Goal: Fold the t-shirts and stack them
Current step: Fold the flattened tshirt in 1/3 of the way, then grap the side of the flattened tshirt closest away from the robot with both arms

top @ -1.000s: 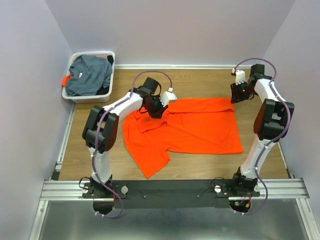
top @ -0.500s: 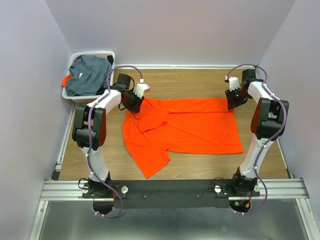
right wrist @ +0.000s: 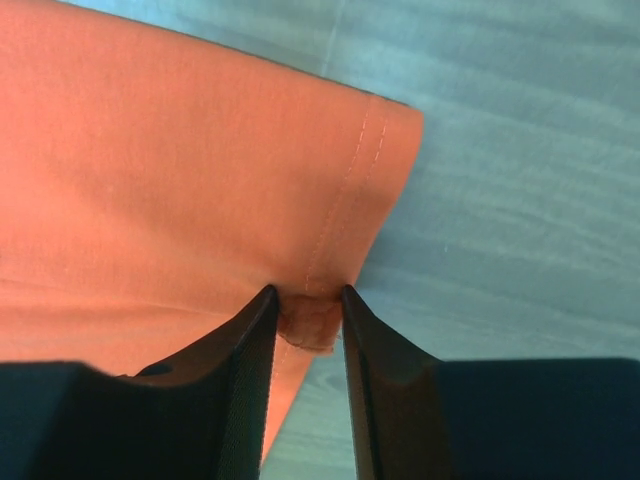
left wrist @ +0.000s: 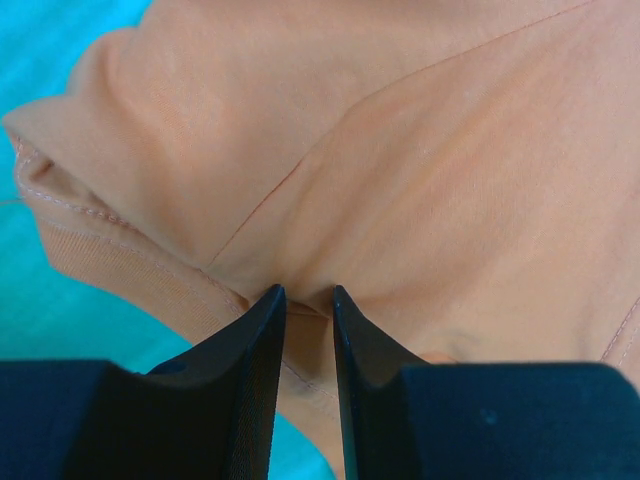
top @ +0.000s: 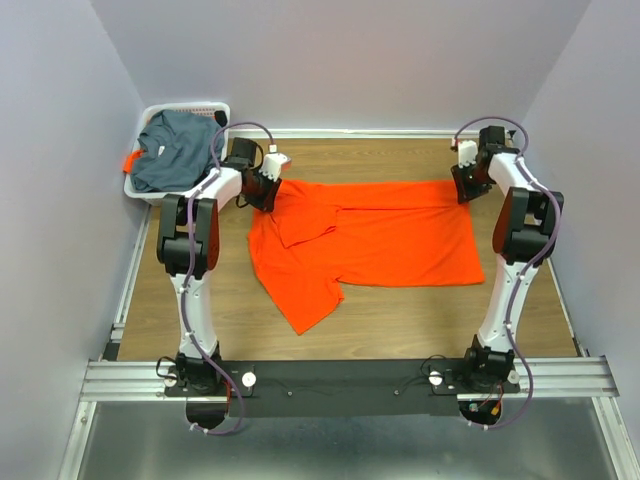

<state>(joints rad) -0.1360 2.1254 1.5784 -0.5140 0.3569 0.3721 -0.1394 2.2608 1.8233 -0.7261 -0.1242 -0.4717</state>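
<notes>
The bright orange t-shirt (top: 370,240) lies spread across the wooden table, one sleeve folded over near its left end. My left gripper (top: 268,190) is slightly open at the shirt's far left corner; in the left wrist view the jaws (left wrist: 308,300) straddle a fold of orange cloth (left wrist: 420,150). My right gripper (top: 462,188) is opening at the far right corner; in the right wrist view the jaws (right wrist: 308,300) straddle the hemmed edge (right wrist: 200,180). The dark grey-blue t-shirt (top: 175,150) lies crumpled in the white basket (top: 185,108) at the far left.
The basket stands against the back wall by the left wall, close to my left arm. Bare wooden table (top: 400,330) lies in front of the orange shirt. The walls close in on both sides.
Both grippers have moved toward the back of the table, the left one also leftward, dragging the orange shirt's far edge with them. The shirt now lies further back.
</notes>
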